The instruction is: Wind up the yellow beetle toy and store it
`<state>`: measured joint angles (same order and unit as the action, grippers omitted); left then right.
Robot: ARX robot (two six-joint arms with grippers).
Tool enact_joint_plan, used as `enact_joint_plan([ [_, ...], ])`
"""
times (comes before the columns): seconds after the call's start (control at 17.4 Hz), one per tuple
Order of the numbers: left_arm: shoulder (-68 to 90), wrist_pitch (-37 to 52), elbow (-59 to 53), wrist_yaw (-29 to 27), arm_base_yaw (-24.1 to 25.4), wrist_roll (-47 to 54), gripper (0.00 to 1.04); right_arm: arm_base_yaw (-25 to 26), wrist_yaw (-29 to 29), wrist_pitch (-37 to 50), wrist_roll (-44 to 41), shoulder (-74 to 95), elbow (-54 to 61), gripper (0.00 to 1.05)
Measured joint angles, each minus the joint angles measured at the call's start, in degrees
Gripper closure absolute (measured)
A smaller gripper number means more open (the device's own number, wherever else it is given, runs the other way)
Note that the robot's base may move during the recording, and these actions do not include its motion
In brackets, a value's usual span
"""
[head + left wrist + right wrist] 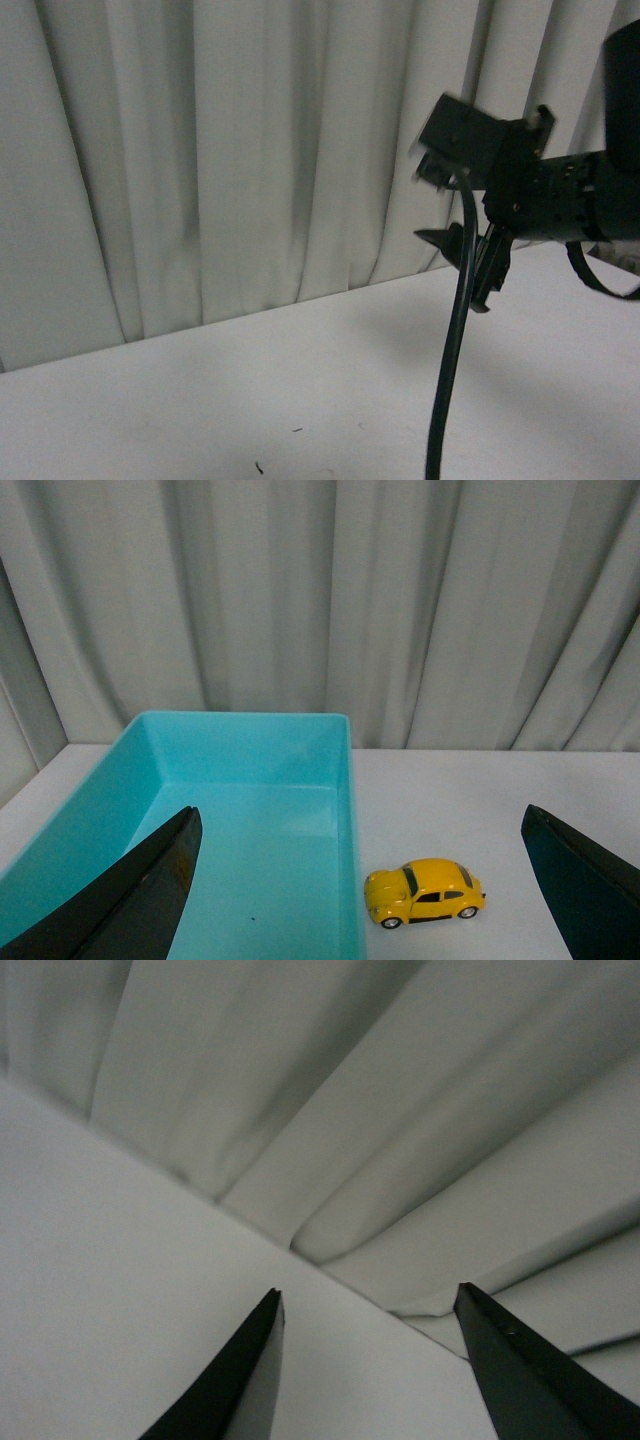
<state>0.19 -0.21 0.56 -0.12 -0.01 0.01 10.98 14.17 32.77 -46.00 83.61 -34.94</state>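
Observation:
The yellow beetle toy stands on its wheels on the white table, just beside the outer wall of a turquoise bin, in the left wrist view. My left gripper is open wide above it, and the car lies between the two dark fingers with nothing held. My right gripper is open and empty, raised above the table and pointing at the curtain. In the front view the right gripper hangs at the right, and the toy is out of that view.
The turquoise bin holds nothing. A pleated white curtain closes off the back edge of the white table. A black cable hangs down from the right arm.

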Motion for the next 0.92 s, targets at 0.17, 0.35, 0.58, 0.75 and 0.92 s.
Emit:
enact_joint_plan([
  [0.17, 0.0, 0.0, 0.0, 0.09, 0.0, 0.02, 0.07, -3.65, -6.73, 12.35, 33.88, -17.27, 11.26, 0.77],
  [0.35, 0.0, 0.0, 0.0, 0.07, 0.0, 0.02, 0.07, -5.81, -8.63, 11.67, 43.28, -22.45, 20.2, 1.03],
  [0.58, 0.0, 0.0, 0.0, 0.09, 0.0, 0.02, 0.07, -10.8, -13.49, 9.84, 44.96, -31.87, 25.92, 1.03],
  [0.75, 0.0, 0.02, 0.0, 0.09, 0.0, 0.02, 0.07, -11.23, -14.05, 6.45, 45.0, -38.18, 29.18, 1.03],
  [0.92, 0.0, 0.0, 0.0, 0.09, 0.0, 0.02, 0.07, -11.23, -14.08, 1.95, 45.05, -44.83, 31.56, 1.03],
])
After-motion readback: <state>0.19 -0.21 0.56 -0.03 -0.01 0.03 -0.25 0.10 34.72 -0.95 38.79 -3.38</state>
